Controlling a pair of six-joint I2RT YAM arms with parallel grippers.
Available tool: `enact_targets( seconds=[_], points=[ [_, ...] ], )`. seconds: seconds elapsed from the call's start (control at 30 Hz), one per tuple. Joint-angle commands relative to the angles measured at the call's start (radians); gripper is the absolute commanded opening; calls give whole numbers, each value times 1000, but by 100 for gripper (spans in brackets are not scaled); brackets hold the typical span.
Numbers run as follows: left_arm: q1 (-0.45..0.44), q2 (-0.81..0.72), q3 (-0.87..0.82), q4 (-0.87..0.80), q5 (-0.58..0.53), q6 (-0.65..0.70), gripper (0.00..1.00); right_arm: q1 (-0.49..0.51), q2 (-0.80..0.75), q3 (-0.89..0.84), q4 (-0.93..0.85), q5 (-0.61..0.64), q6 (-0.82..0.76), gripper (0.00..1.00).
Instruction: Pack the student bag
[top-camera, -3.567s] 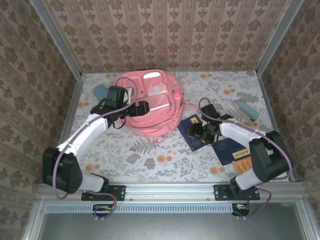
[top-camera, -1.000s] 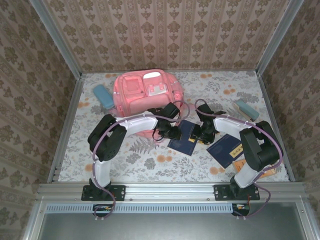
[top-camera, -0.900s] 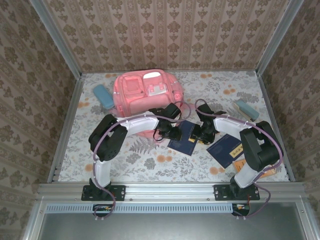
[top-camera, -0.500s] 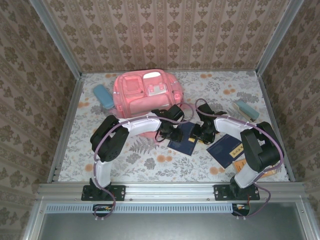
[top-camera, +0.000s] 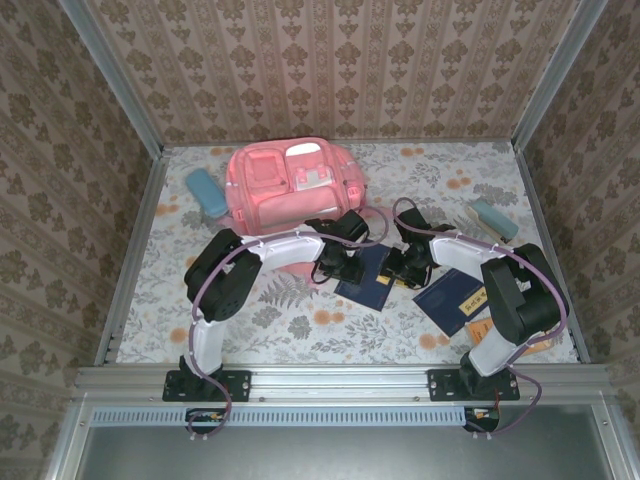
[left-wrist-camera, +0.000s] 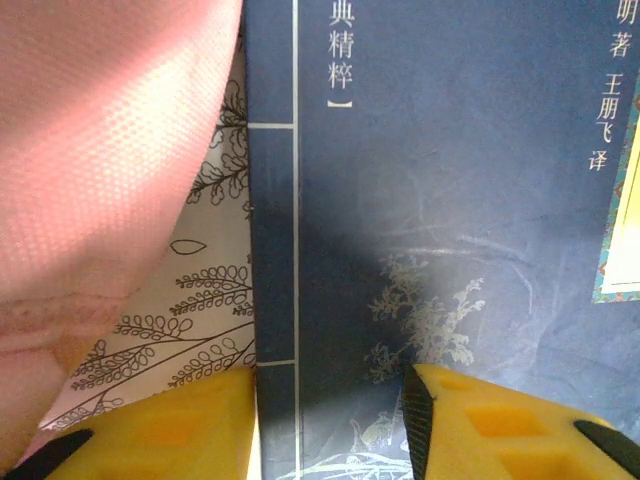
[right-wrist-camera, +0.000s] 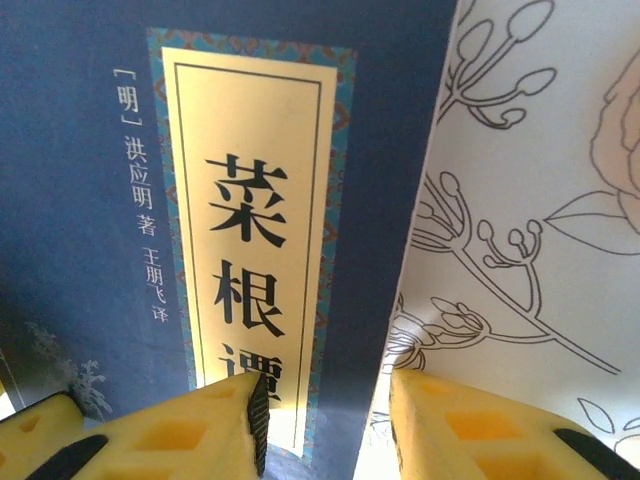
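- The student bag (top-camera: 290, 185), a big soft pink fabric backpack, lies flat toward the back of the flower-print counter (top-camera: 300, 310). Can't tell if any zip is open.
- Packing looks barely started to me. A dark blue paperback book (top-camera: 372, 275) sits just beside the bag's front right corner, a second dark blue book (top-camera: 452, 297) lies further right, and two teal pouches (top-camera: 205, 190) flank the bag, all outside it.
- The left claw (left-wrist-camera: 330, 420) and right claw (right-wrist-camera: 325, 420), both with fingers apart, straddle opposite edges of the nearer book and aren't clamping anything.
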Motion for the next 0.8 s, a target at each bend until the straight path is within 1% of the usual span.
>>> enact_targets(
  seconds=[0.0,0.33,0.6,0.77],
  points=[
    [6,39,-4,-27,-17,11,40,3,-8,-14,22,-52,17,37],
    [2,60,9,-30,-5,25,34,32,-67,64,-79,-35,13,30],
    [0,70,8,-24,4,22,32,44,-113,56,-41,-62,37,24],
    [0,62,14,-29,1,27,32,44,-111,46,-32,-35,36,18]
  ],
)
